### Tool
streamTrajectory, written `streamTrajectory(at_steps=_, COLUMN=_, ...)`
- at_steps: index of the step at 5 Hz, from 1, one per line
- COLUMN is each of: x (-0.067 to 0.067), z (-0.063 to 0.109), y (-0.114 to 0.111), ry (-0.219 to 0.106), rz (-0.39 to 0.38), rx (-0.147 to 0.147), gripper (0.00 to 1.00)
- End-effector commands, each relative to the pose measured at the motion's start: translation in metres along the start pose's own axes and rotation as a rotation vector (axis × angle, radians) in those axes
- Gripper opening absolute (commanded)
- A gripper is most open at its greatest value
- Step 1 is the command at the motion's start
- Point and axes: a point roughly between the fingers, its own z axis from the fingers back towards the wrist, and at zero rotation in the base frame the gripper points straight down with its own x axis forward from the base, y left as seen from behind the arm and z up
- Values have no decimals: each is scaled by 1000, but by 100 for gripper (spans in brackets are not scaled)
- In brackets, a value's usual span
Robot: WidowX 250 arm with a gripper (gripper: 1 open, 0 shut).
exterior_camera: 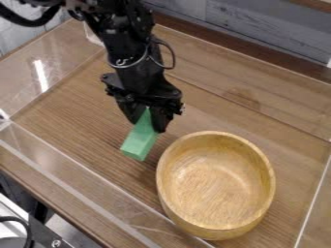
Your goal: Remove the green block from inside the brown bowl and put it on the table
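The green block (139,143) hangs tilted just left of the brown bowl (216,184), its lower end at or just above the table (77,116); I cannot tell if it touches. My black gripper (151,124) points steeply down and is shut on the block's upper end. The bowl is empty inside, its grain showing, and the gripper stands outside its rim at the upper left.
Clear acrylic walls (39,58) run round the table's edges, one close along the front (91,189). The arm (123,39) reaches in from the upper left. Bare wood lies left and behind the gripper.
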Motion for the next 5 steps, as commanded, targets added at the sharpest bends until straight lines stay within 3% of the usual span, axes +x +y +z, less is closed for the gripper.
streamTrajectory(at_steps=1, x=13, z=7, y=4, ry=-42, rz=-1, rx=7, gripper=0)
streamTrajectory(at_steps=5, x=18, z=1, y=10, ry=-30, rz=8, rx=11, gripper=0)
